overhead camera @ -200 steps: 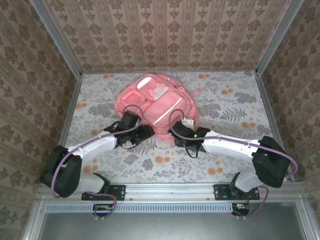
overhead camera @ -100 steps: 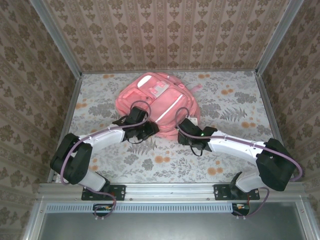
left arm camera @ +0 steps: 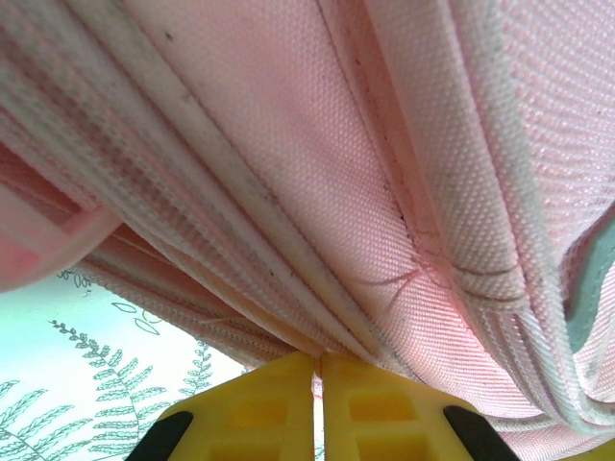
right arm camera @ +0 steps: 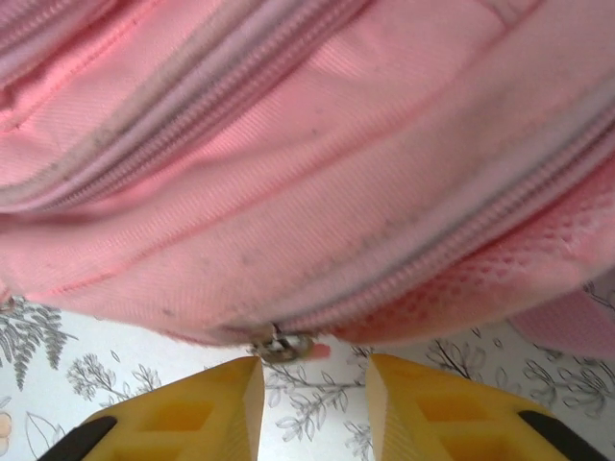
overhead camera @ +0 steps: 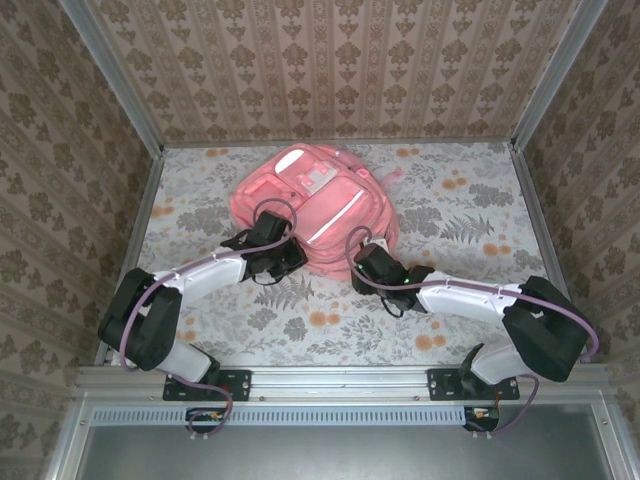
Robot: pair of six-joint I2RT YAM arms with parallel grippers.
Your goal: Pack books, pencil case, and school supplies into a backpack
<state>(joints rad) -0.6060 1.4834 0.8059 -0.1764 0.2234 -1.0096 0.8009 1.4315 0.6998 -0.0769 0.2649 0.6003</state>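
One pink backpack (overhead camera: 312, 205) lies flat on the floral table (overhead camera: 470, 300), at its middle and toward the far wall, with one white patch (overhead camera: 316, 181) facing up near its far end. My two arms reach in from the near edge, one to each near corner of the bag.

My left gripper (left arm camera: 318, 370) sits at the bag's near-left edge. Its two yellow fingers (left arm camera: 255, 408) are pressed together, with only a hairline seam between them. The tips meet a bundle of pink fabric folds and piping that hangs down over them. I cannot tell whether any cloth is caught in that seam. A strip of the leaf-printed tabletop shows below the folds on the left of this wrist view.

My right gripper (right arm camera: 312, 375) is at the near-right edge. Its two fingers (right arm camera: 207, 408) stand apart with a modest gap and nothing between them. Two zipper tracks cross the bag above them. One small metal zipper pull (right arm camera: 281, 344) hangs at the bag's lower edge, just beyond the tips and nearer the left one, not touching either finger.
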